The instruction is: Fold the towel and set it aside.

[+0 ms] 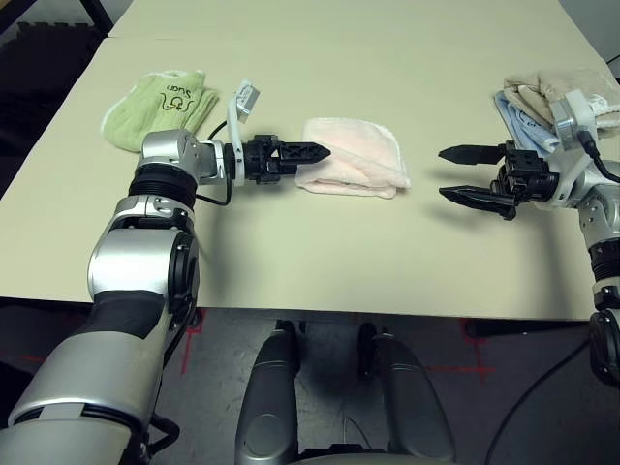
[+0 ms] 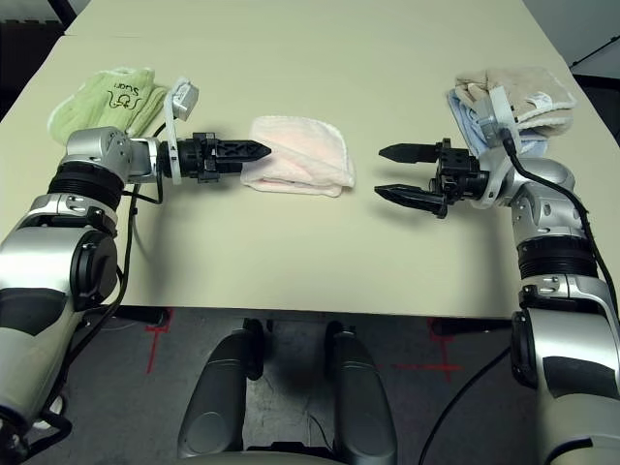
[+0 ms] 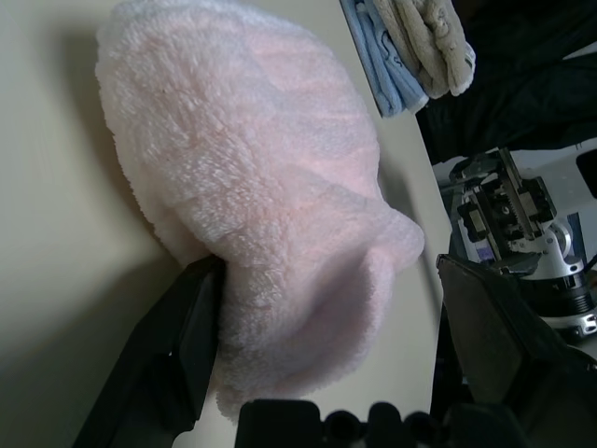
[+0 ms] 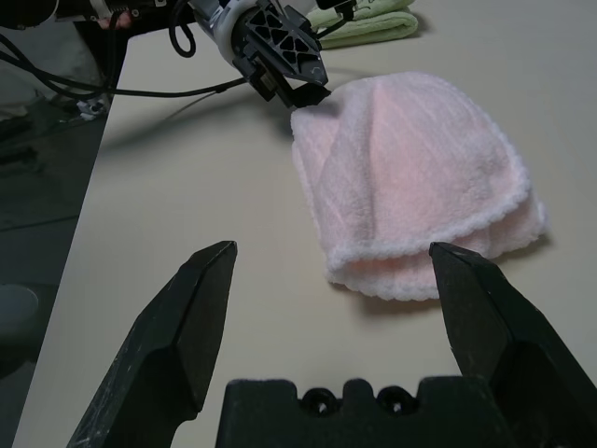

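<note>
The towel (image 1: 354, 158) is seen lying folded near the middle of the surface (image 1: 320, 262), between the two arms, with its looped white edging stacked on the right side. The left tool (image 1: 308, 152) is held level at the towel's left edge, its fingers spread apart around a puckered corner of the pile, one finger touching the cloth and nothing yet clamped. The right tool (image 1: 473, 174) is held well to the right of the towel, also spread wide and empty, pointing toward it. A green towel (image 1: 160, 107) is set at the far left, and a beige and blue stack (image 1: 542, 102) at the far right (the likely places for setting aside). The fold appears done, so the remaining step is judged to be the carry. If only the top layer were pinched at that bunched corner, the fold could be pulled open as the towel is lifted or dragged. A one-sided grasp could also let the loose layers sag and slide apart, and a sweep toward either side could disturb the neighbouring towels.
</note>
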